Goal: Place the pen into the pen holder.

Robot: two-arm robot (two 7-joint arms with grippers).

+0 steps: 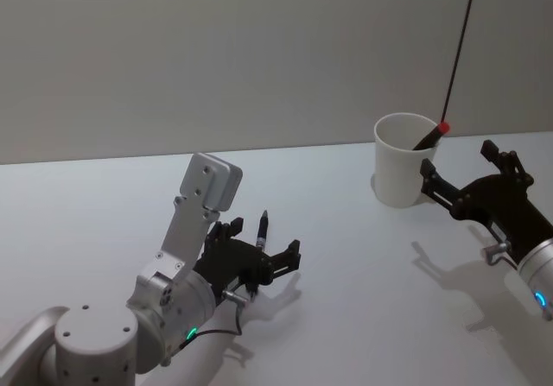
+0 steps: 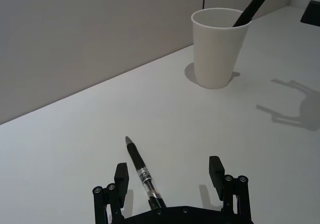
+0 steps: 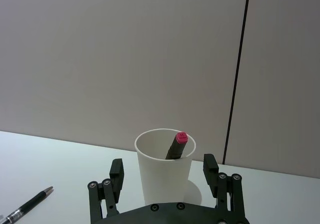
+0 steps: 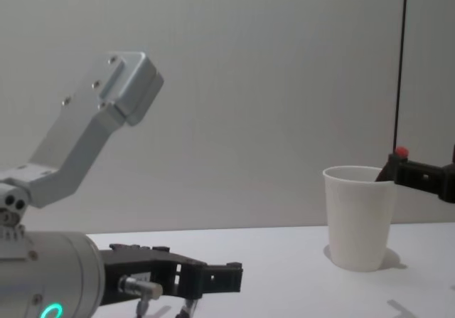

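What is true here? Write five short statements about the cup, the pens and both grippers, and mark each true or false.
1. The white paper cup stands upright on the table. True.
2. The cup is empty. False: a red-capped pen leans inside it.
3. The left gripper is shut on the black pen. False: it is open, and the pen lies on the table between its fingers.
4. The right gripper is open, close to the cup. True.
5. The black pen lies to the robot's right of the cup. False: it lies to the left.

White table (image 1: 346,265) — pen (image 2: 141,171) flat, pen holder (image 1: 403,170) upright.
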